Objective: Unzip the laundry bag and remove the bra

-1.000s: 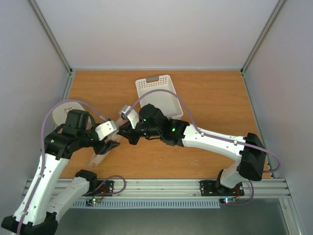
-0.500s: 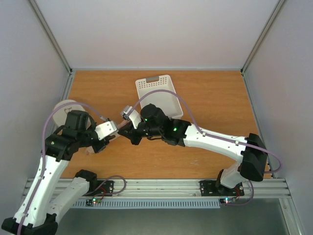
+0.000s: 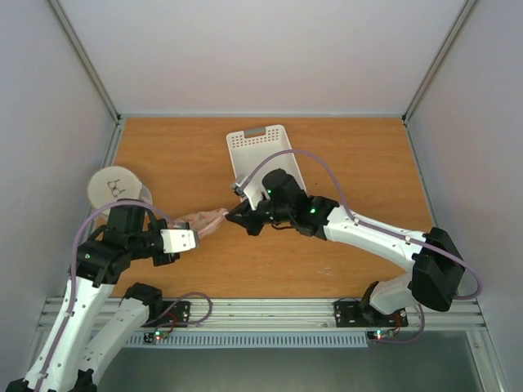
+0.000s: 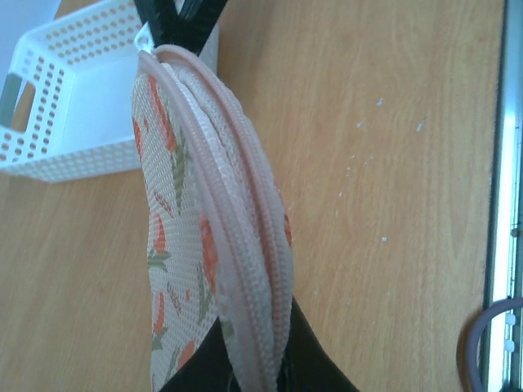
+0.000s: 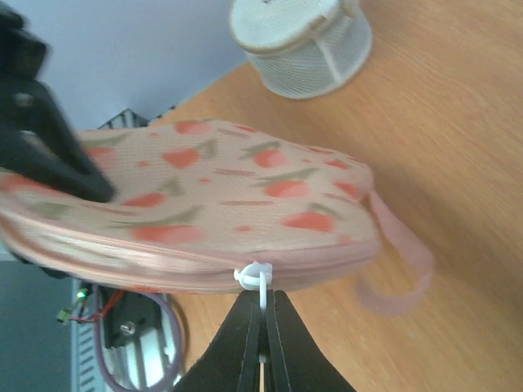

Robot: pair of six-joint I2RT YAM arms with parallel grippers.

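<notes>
From above, the laundry bag (image 3: 206,220) is held over the desk (image 3: 359,163) between left fingers (image 3: 194,236) and right fingers (image 3: 243,217). The basket (image 3: 260,151) is partly hidden by the right arm (image 3: 368,237). Left wrist: the zip (image 4: 245,269) is seen closed, the contents are hidden, and the left fingers are clamped on the bag's end. Right wrist: the right fingers are pinched together on the zip pull (image 5: 255,273).

Overhead view, two wrist close-ups of laundry bag (image 5: 204,196)
</notes>
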